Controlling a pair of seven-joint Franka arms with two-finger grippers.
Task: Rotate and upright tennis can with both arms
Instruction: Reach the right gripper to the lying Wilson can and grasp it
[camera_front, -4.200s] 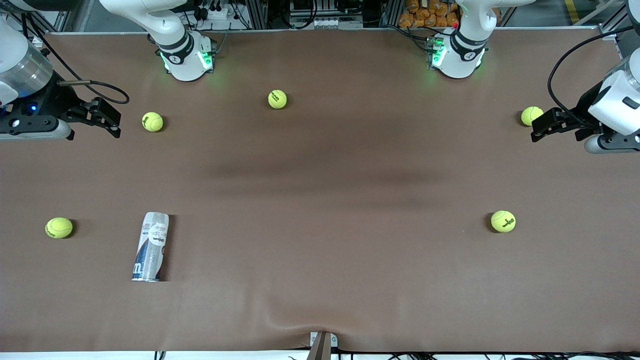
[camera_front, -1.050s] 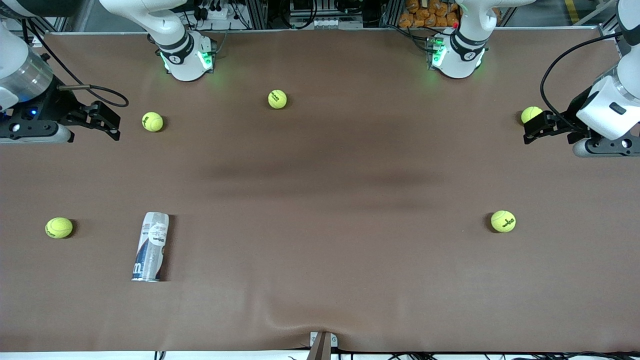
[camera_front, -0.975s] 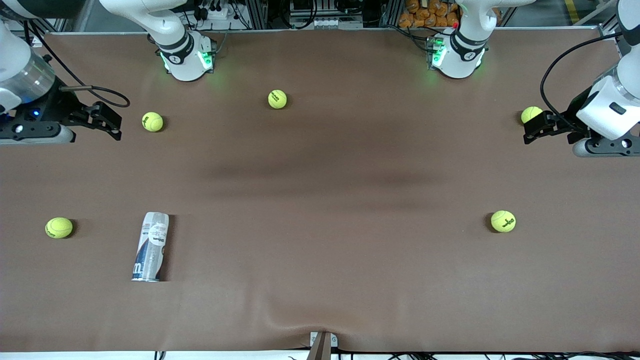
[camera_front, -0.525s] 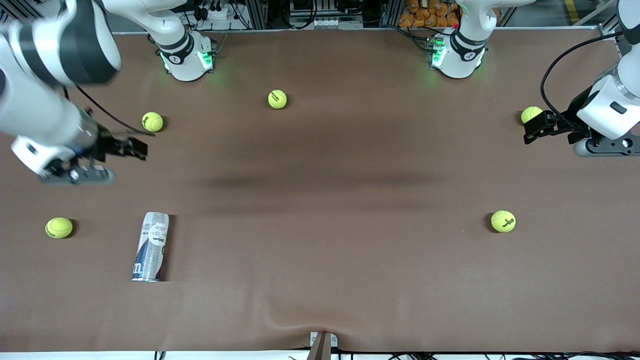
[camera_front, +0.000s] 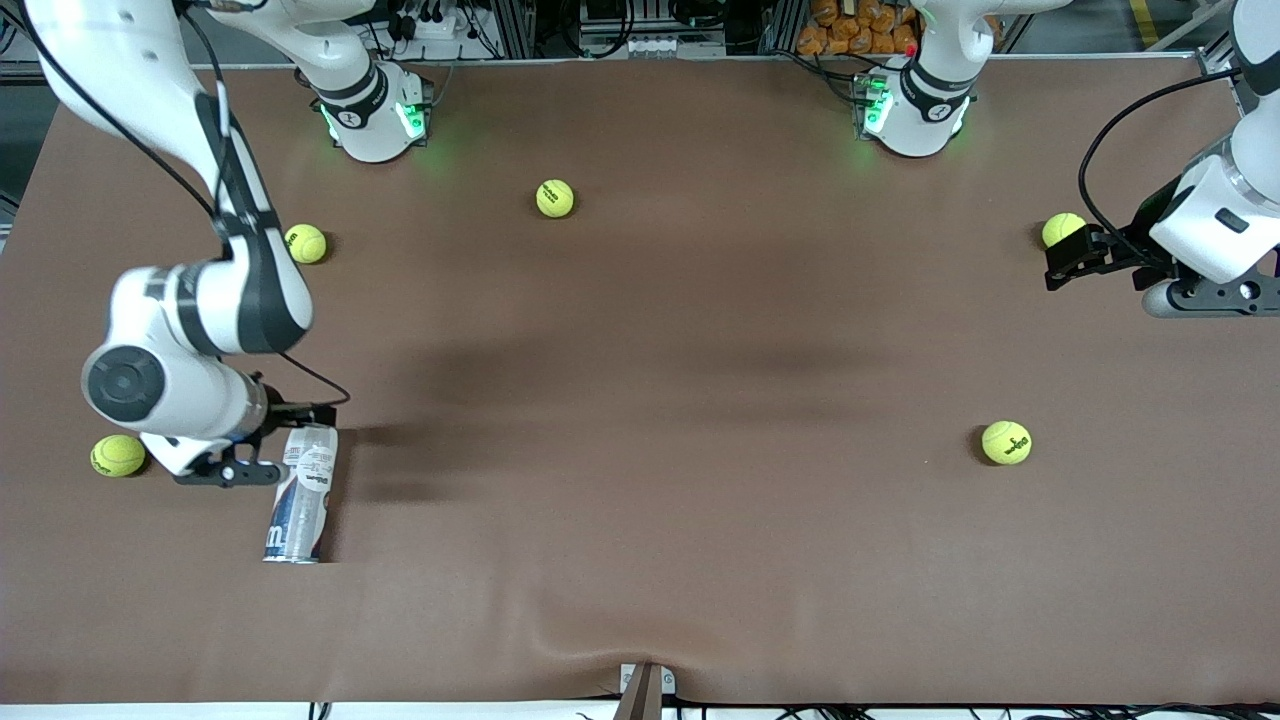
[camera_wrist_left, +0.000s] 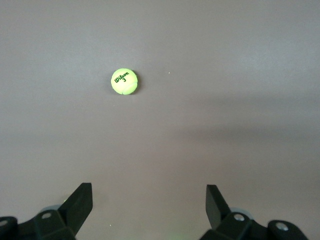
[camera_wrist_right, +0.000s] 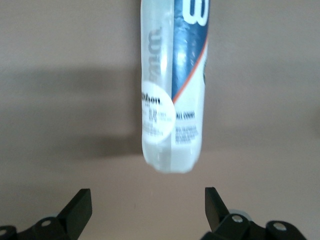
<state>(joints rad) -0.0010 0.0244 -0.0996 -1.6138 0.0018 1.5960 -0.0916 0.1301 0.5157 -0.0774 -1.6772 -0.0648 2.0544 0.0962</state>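
Two pincers stood with fingers apart: my right pincer (camera_wrist_right: 145, 205) hung over the end of the tennis can (camera_front: 300, 495) nearest the robot bases, and my left pincer (camera_wrist_left: 150, 202) waited idle over the table (camera_front: 650, 400) at its own end, well apart from the can. That can lay on its side, close to a tennis ball (camera_front: 118, 455). I judged it best to centre the fingers across the can's width before closing, so it would not roll.

Bare tabletop (camera_front: 650, 400) rings the tennis can (camera_front: 300, 500), except at its nine o'clock, where a tennis ball (camera_front: 118, 455) lies near. The right claw (camera_wrist_right: 145, 200) hangs spread at its twelve-o'clock end.
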